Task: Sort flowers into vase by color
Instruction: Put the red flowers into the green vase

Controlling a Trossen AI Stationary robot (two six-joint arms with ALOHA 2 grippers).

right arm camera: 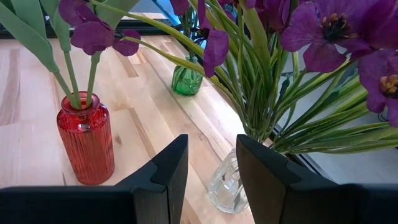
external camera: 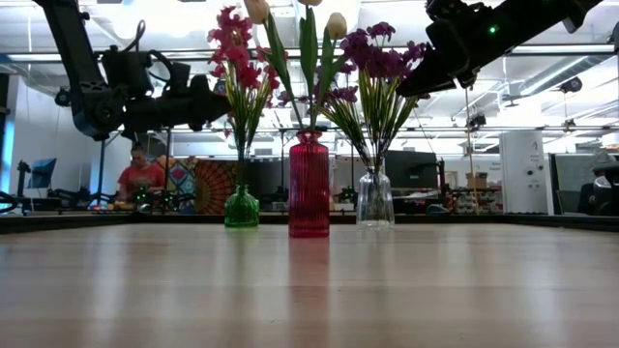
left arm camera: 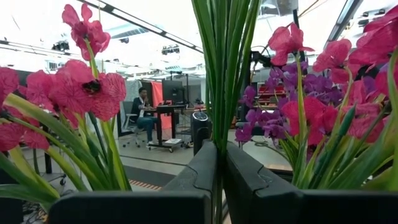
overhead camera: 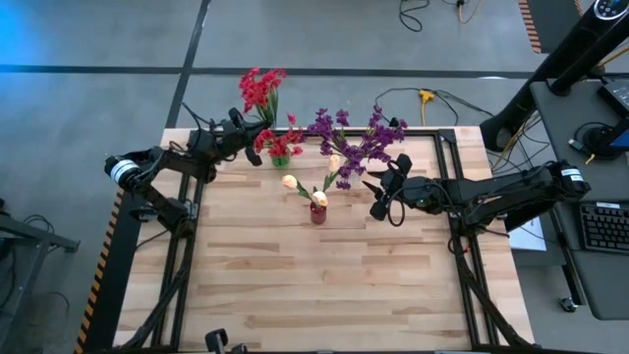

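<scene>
left wrist view: left gripper point(left arm camera: 219, 180) clamps red-blossomed flower sprig's thin green stems point(left arm camera: 224, 74); light, floppy, hold low. right gripper point(right arm camera: 211, 168) part-open, empty.

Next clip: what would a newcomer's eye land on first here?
Three small vases stand in a row near the table's far edge: a green vase with red flowers, a red vase with cream-yellow flowers, and a clear vase with purple flowers. The left gripper pinches green stems beside the red blossoms; the right gripper hovers open by the clear vase.

Three vases point(overhead camera: 317, 212) crowd rear; front table point(overhead camera: 314, 295) free.
</scene>
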